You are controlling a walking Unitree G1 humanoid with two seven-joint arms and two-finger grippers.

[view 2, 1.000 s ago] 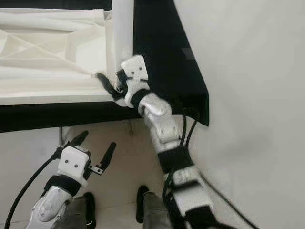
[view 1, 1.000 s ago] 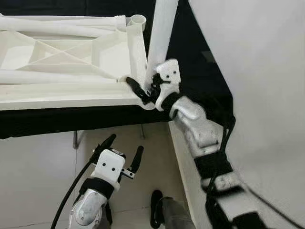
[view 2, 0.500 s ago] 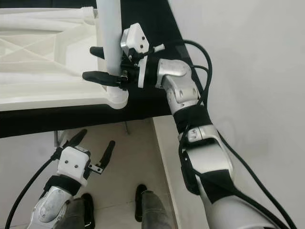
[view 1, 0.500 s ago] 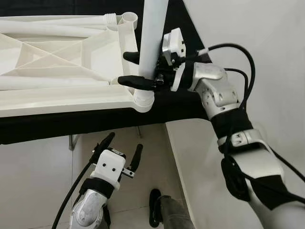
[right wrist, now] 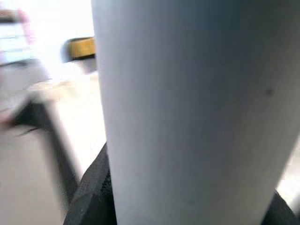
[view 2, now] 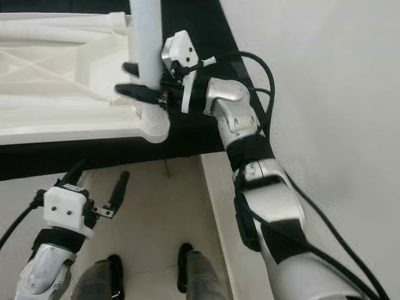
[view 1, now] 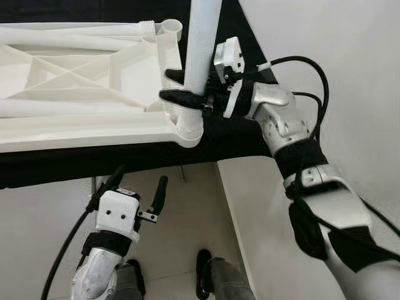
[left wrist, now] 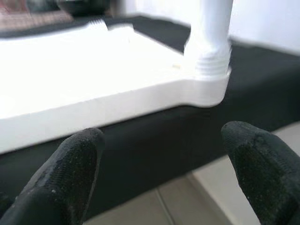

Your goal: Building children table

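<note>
A white plastic children's table top (view 1: pixel 81 75) lies upside down on a worktop (view 1: pixel 94 159) covered with a black cloth. Its ribbed underside faces up. At the near right corner is a round socket (view 1: pixel 189 129), and a white table leg (view 1: pixel 201 44) stands upright in it. Another round socket (view 1: pixel 170 27) at the far right corner has no leg in it.

The right gripper (view 1: pixel 181 87) reaches in from the right side. Its black jaws are closed around the table leg, low down, just above the corner socket. One finger lies across the front of the leg and the other is behind it. In the right wrist view the leg (right wrist: pixel 192 108) is very close and blurry.

The left gripper (view 1: pixel 134 187) hangs below the edge of the worktop, over the pale floor (view 1: pixel 44 231). Its jaws are spread open and hold nothing. The left wrist view looks between the fingers (left wrist: pixel 70 164) at the corner where the leg goes in, and ridges show at the bottom of the leg.

The step looks like fixing this leg into its corner. The ridges may be a screw thread, so the next move likely calls for the right gripper to turn or push the leg until it sits tight. The leg must stay straight up, or it could jam or tip.
</note>
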